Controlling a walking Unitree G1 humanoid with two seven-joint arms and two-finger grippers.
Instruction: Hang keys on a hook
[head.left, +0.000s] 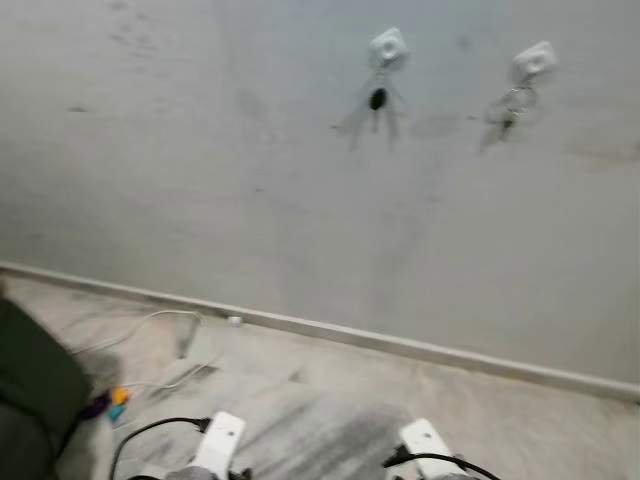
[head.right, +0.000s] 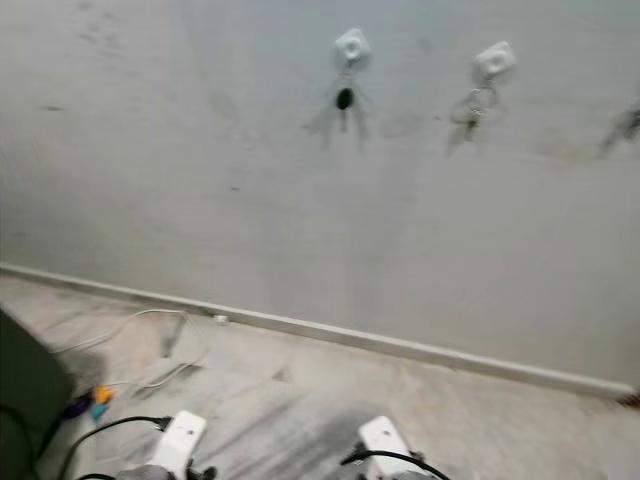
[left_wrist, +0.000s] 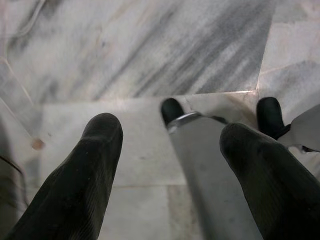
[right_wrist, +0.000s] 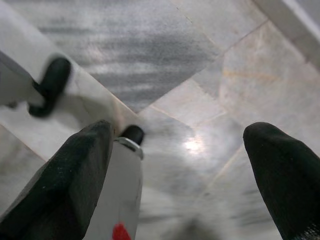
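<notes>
Two bunches of metal keys (head.left: 378, 98) were seen hung on white wall hooks (head.left: 388, 46) — left pincer (left_wrist: 170, 145) and right pincer (right_wrist: 180, 150) were held wide open, empty, above the marble floor (right_wrist: 165, 55).

Keys (head.right: 344, 99) on white wall hook (head.right: 351, 46), second hook (head.right: 494, 60) beside.

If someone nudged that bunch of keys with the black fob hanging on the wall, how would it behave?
The keys with the black fob would probably swing and jangle, since they dangle loosely from one white hook. They look small, so likely light. A strong upward push might lift them off the hook.
</notes>
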